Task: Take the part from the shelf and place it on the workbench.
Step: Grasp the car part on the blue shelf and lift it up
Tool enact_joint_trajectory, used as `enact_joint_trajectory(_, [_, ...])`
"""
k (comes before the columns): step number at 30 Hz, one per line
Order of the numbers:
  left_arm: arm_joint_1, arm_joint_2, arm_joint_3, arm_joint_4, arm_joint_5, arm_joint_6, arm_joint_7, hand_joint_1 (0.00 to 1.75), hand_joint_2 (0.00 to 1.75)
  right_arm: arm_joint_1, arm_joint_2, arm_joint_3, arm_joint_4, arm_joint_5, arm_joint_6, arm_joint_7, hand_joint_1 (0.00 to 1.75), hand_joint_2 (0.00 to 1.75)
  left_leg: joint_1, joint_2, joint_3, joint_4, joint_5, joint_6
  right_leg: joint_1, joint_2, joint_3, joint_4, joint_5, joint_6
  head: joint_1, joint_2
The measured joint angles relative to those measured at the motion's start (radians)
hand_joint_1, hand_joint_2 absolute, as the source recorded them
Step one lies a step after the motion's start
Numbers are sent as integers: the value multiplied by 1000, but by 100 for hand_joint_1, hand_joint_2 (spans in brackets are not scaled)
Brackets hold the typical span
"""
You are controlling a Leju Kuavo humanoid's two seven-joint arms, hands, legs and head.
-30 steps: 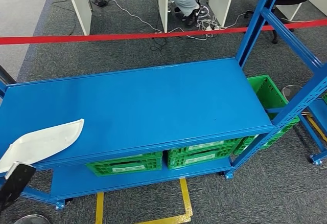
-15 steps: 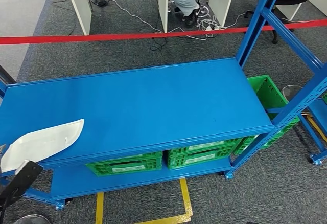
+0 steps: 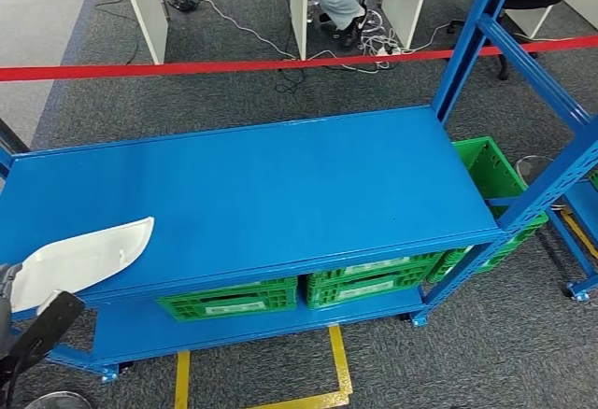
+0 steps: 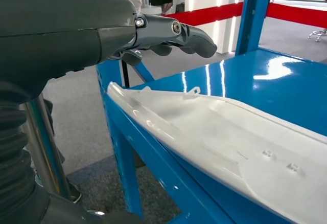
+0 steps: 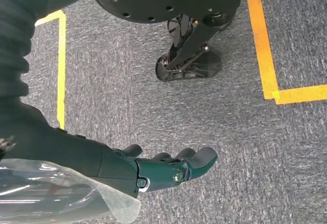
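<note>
The left hand (image 4: 169,35) has moved in from the lower left of the head view, fingers spread and holding nothing, just above the white part's (image 3: 78,261) near end. The part lies on the blue shelf (image 3: 282,194) at its lower-left edge, its end cut off by the frame. The right hand (image 5: 169,168) hangs empty with fingers apart over the grey floor (image 5: 231,157).

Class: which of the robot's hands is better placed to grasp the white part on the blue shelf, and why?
The left hand: it hovers open just above the white part at the shelf's edge. The right hand hangs open over the carpet.
</note>
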Motion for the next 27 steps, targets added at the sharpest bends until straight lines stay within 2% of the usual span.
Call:
enact_joint_trajectory(13, [-49,12,-16,50,-11,-19,12,0,175,-9,0,-17,7,28,8,-10,0,175,0,0,0,0,0,0,0,0,0,0,0,0,0,0])
enact_joint_trajectory(27, [-162,13,-69,177,-42,-63,12,0,175,-43,1,-65,43,119,13,-44,0,175,0,0,0,0,0,0,0,0,0,0,0,0,0,0])
